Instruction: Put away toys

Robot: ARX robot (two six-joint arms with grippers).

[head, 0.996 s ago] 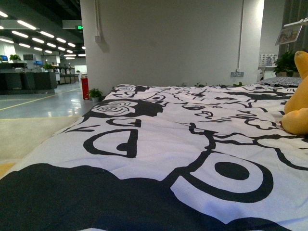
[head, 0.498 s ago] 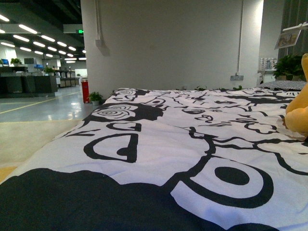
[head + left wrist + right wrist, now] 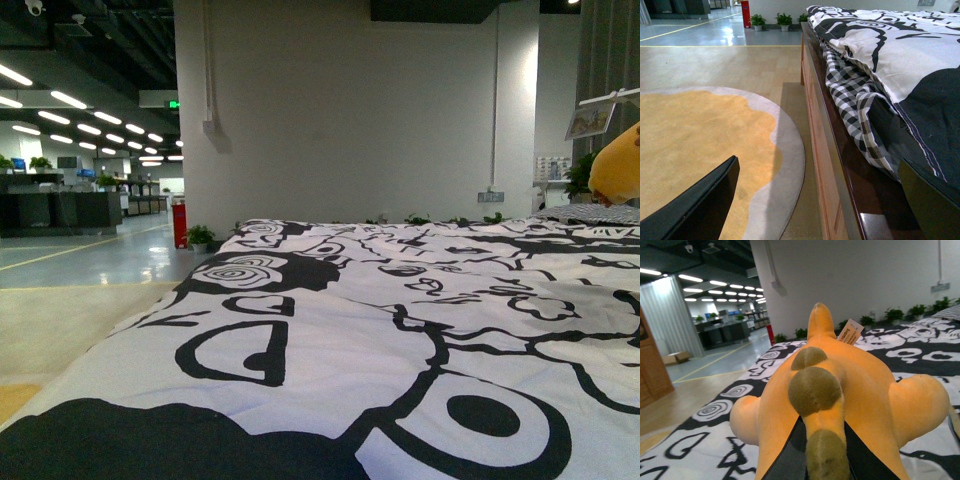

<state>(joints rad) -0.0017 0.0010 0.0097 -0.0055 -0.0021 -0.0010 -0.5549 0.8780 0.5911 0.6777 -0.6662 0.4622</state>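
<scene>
Right gripper [image 3: 825, 460] clamped on orange plush toy [image 3: 840, 390], holding it above the bed [image 3: 330, 330] near its right edge. Left gripper [image 3: 815, 200] fingers apart, empty, beside bed's left edge over rug [image 3: 690, 135].

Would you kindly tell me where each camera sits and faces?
Front view: on the robot's body, looking across the duvet to a white wall; plush toy far right; no arm shows.
Left wrist view: beside the wooden bed frame, facing along it and the orange rug; open left gripper shows.
Right wrist view: above the duvet, right gripper shut on the plush toy.
Front and right wrist views share plush toy and duvet.
</scene>
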